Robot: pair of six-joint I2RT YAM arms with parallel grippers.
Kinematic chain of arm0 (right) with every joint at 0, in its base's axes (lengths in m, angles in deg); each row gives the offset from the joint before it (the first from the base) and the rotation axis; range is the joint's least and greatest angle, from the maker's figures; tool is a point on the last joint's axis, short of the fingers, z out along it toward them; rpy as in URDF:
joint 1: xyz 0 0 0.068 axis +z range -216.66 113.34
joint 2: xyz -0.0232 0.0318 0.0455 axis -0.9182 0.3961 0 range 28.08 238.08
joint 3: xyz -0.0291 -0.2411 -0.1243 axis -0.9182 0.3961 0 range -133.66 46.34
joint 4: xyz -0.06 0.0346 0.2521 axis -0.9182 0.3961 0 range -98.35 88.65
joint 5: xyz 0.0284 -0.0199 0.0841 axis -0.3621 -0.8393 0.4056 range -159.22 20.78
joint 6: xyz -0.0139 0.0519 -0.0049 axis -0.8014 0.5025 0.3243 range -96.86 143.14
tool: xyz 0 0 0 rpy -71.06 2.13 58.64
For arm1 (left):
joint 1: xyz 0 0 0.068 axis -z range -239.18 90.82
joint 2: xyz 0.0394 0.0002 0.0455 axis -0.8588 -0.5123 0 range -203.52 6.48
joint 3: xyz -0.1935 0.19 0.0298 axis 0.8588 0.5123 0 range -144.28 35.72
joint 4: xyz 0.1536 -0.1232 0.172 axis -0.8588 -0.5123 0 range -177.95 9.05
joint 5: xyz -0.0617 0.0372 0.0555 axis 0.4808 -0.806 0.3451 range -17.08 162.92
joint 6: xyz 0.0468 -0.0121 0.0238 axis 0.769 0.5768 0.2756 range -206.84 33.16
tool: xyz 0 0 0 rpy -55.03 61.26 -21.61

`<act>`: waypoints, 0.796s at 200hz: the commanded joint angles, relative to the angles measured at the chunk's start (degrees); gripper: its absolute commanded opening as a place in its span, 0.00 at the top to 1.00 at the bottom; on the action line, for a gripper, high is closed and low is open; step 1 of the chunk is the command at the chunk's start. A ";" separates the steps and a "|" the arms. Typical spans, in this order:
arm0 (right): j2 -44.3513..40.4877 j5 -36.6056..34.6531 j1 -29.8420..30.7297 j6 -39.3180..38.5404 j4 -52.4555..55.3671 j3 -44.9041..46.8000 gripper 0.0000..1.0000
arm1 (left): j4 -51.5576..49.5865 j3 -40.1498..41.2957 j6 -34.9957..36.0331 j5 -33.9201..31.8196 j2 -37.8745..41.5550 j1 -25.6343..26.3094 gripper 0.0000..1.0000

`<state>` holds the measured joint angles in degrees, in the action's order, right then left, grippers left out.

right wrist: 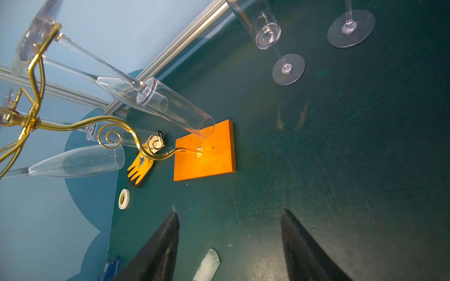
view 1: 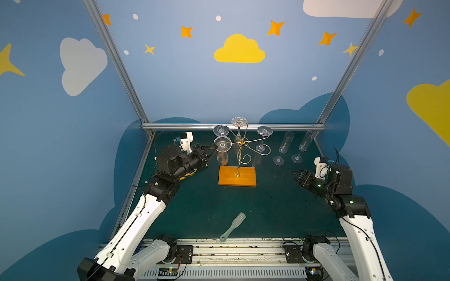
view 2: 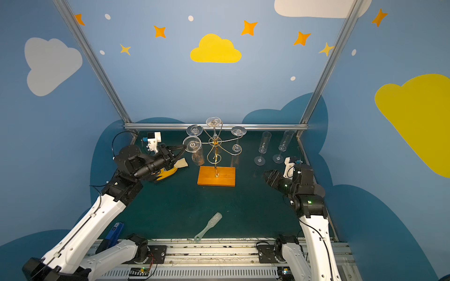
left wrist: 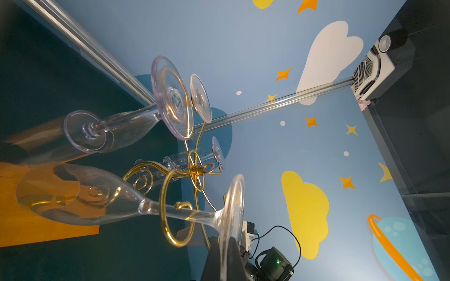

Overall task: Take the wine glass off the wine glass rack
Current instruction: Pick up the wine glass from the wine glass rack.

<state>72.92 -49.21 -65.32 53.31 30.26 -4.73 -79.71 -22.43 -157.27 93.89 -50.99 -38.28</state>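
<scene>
As it hangs, wine glass (view 1: 222, 155) points bowl-down — vertical.

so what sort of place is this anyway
Probably a robot test cell: a cloud-painted blue wall framed by an aluminium rail, a left arm and right arm mounted at a green tabletop, and a wine glass rack on it.

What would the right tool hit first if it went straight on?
Likely the rack's orange base: the right tool points toward it. The glass hanging over it might come first; depth is unclear.
</scene>
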 commanded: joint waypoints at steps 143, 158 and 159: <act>-1.12 -0.15 0.32 0.06 2.95 -0.03 0.35 | -1.68 -4.20 2.41 -2.26 -2.39 -0.91 0.97; -1.13 -0.23 0.32 -0.13 3.14 -0.26 0.35 | -1.59 -4.91 2.19 -1.61 -3.49 -0.93 0.97; -1.10 -0.23 0.28 -0.12 3.14 -0.26 0.35 | -1.59 -4.93 2.25 -1.53 -3.55 -0.90 0.97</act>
<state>72.39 -49.21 -65.32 53.33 32.25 -4.73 -83.87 -24.81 -155.66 90.72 -53.70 -38.93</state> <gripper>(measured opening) 0.651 0.056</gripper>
